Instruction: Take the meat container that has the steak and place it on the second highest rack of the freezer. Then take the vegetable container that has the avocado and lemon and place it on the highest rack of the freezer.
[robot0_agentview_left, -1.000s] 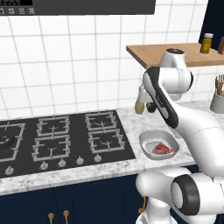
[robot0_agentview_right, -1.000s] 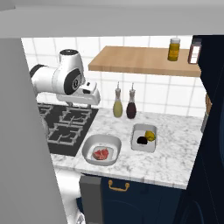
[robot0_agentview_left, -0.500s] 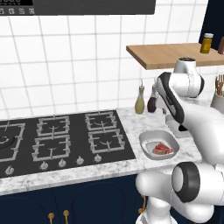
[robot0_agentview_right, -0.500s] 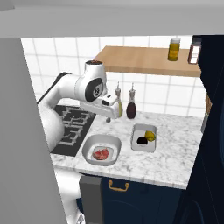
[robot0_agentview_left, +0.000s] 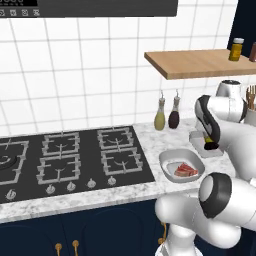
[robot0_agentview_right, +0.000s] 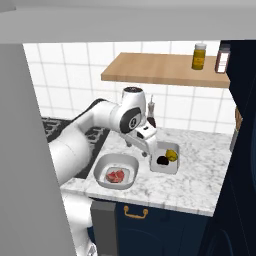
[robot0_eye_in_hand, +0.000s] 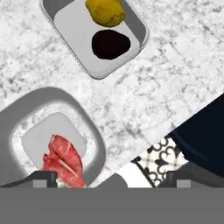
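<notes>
The meat container (robot0_agentview_left: 172, 159) is a grey rounded dish holding the red steak (robot0_agentview_left: 184, 170), near the counter's front edge. Right of it lies the white vegetable container (robot0_agentview_right: 156, 167) with the dark avocado (robot0_agentview_right: 162, 160) and yellow lemon (robot0_agentview_right: 172, 154). My gripper (robot0_agentview_right: 148, 150) hangs open above the counter between the two containers, holding nothing. In the hand view the gripper (robot0_eye_in_hand: 114, 179) looks down on the steak (robot0_eye_in_hand: 63, 159) in the meat container (robot0_eye_in_hand: 87, 127) at lower left, with the avocado (robot0_eye_in_hand: 110, 44) and lemon (robot0_eye_in_hand: 105, 12) at the top. The freezer's racks are out of view.
Two bottles (robot0_agentview_left: 166, 114) stand by the tiled wall behind the containers. A wooden shelf (robot0_agentview_left: 197, 62) with jars hangs above. The black stove (robot0_agentview_left: 70, 160) lies to the left. A flat grey panel (robot0_agentview_right: 25, 150) stands along the left. The counter's front edge drops to patterned floor (robot0_eye_in_hand: 159, 159).
The arm has swung right from beside the stove to above the two containers, with the jaws widening slightly. Both containers stay where they were.
</notes>
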